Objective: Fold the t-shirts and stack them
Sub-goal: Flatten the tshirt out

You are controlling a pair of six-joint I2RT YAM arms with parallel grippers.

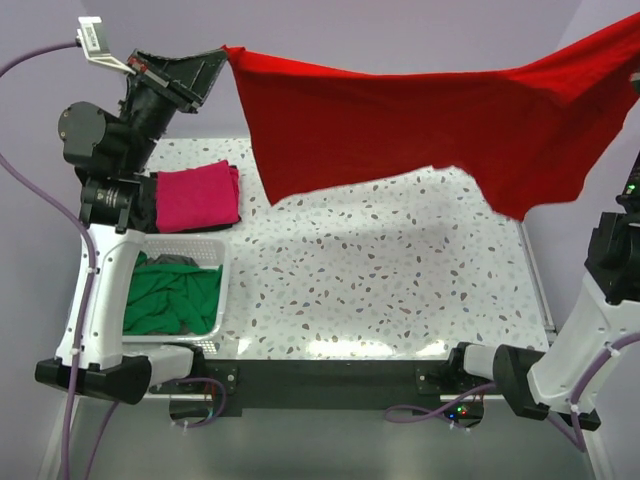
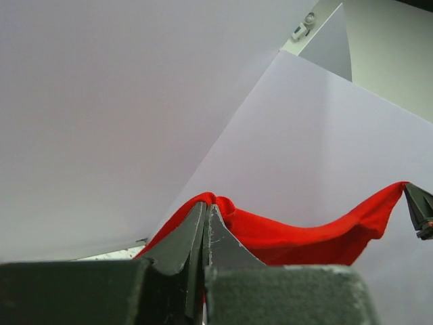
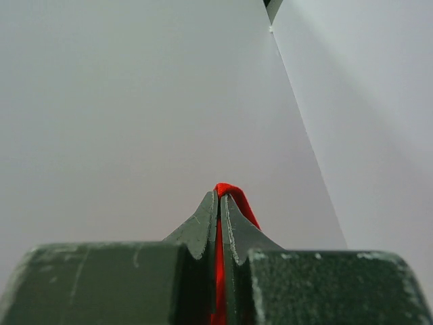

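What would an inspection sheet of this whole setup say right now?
Surface: speckled white table.
Job's things: red t-shirt hangs stretched between both claws; pink t-shirt folded, back left; green t-shirt crumpled in basket.
Clutter: white basket, front left.
Claws: left claw and right claw each shut on the red t-shirt's edge.
Cables: purple cables loop beside both arms.
Surroundings: plain pale walls.

No legible text, white tag [image 1: 90,38] on cable [image 1: 40,52] unreadable
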